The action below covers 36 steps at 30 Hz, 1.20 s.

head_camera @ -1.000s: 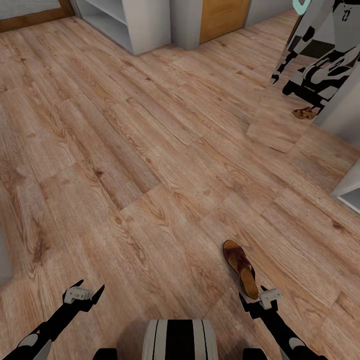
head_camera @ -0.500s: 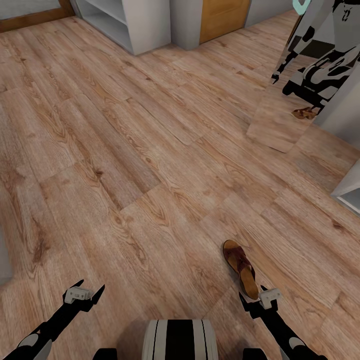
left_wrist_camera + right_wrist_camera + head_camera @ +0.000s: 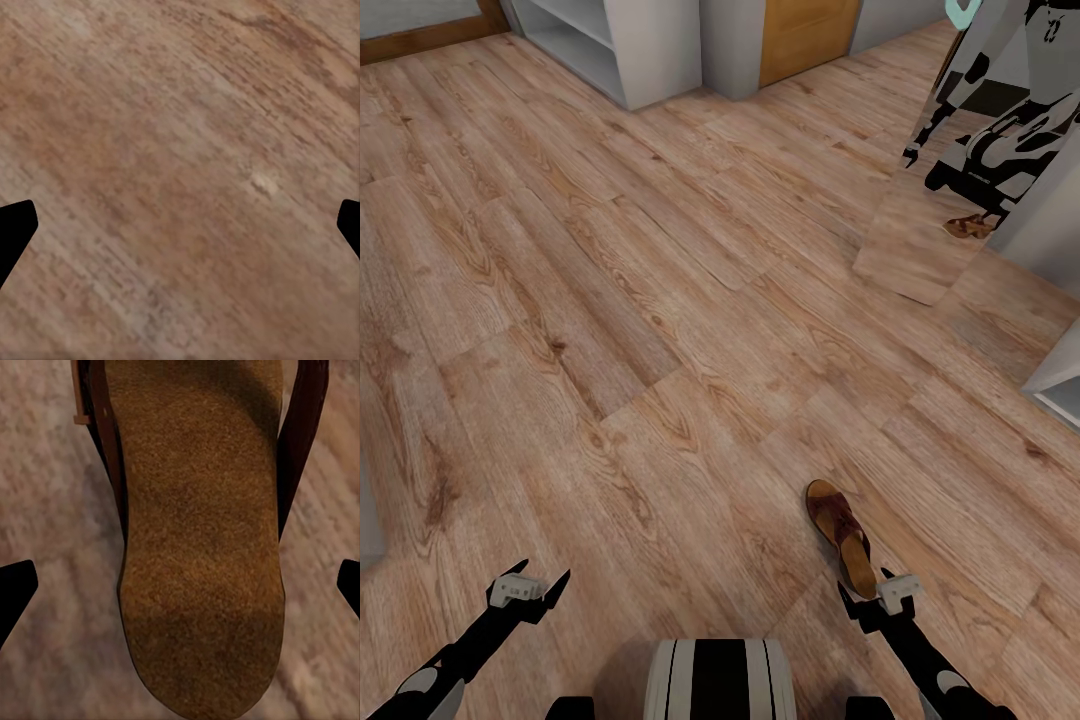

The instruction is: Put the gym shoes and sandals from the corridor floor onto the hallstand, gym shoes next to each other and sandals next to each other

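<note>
One dark maroon-brown slip-on sandal (image 3: 841,536) with a tan cork-coloured footbed lies flat on the warm brown wood-plank corridor floor (image 3: 660,330), just ahead of my right gripper (image 3: 878,597). That gripper hangs directly over the sandal's heel end, fingers spread wide and holding nothing. My left gripper (image 3: 528,588) also stands open and empty, over bare planks well apart from the sandal. I judge the sandal light, with a stiff sole and a softer, bendable strap. Pinching the sole across its width at the heel looks the firmest hold. A pale-grey shelving unit (image 3: 600,45) stands far across the floor.
</note>
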{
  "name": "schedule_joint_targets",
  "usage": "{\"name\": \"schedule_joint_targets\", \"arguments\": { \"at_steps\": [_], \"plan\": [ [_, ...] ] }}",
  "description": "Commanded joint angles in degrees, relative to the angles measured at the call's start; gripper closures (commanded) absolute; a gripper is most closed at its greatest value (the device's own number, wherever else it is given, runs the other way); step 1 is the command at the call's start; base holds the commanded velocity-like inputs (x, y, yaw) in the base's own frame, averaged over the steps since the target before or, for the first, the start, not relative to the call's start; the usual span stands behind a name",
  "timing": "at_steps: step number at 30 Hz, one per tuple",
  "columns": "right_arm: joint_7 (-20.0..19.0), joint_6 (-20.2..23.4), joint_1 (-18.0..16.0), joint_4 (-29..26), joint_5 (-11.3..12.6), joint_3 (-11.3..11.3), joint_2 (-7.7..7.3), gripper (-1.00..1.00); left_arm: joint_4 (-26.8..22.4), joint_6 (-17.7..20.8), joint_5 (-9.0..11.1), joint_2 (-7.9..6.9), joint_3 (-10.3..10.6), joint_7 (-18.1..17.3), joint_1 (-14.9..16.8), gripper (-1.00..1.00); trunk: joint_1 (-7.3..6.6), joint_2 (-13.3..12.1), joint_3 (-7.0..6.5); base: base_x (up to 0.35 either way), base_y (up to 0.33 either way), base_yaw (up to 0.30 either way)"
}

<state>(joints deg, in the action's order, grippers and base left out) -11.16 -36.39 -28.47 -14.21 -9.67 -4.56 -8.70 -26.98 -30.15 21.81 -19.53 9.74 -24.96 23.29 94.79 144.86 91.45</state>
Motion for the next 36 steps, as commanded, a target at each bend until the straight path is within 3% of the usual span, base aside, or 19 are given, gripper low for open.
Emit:
{"name": "schedule_joint_targets", "arguments": {
  "at_steps": [1, 11, 18, 36],
  "plan": [
    [0.0, 0.0, 0.0, 0.0, 0.0, 0.0, 0.0, -1.0, 0.0, 0.0, 0.0, 0.0, 0.0, 0.0, 0.0, -1.0, 0.0, 0.0, 0.0, 0.0, 0.0, 0.0],
    [0.0, 0.0, -0.1, 0.0, 0.0, 0.0, 0.0, -1.0, 0.0, 0.0, 0.0, 0.01, 0.0, 0.0, 0.0, -1.0, 0.0, 0.0, 0.0, 0.0, 0.0, 0.0],
    [0.0, 0.0, -0.1, 0.0, 0.0, 0.0, 0.01, -1.0, 0.0, 0.0, 0.0, 0.02, 0.0, 0.0, 0.0, -1.0, 0.18, 0.1, 1.55, 0.0, 0.0, 0.0],
    [0.0, 0.0, -0.1, 0.0, 0.0, 0.0, 0.0, -1.0, 0.0, 0.0, 0.0, 0.02, 0.0, 0.0, 0.0, -1.0, 0.18, 0.1, 1.55, 0.0, 0.0, 0.0]
  ]
}}
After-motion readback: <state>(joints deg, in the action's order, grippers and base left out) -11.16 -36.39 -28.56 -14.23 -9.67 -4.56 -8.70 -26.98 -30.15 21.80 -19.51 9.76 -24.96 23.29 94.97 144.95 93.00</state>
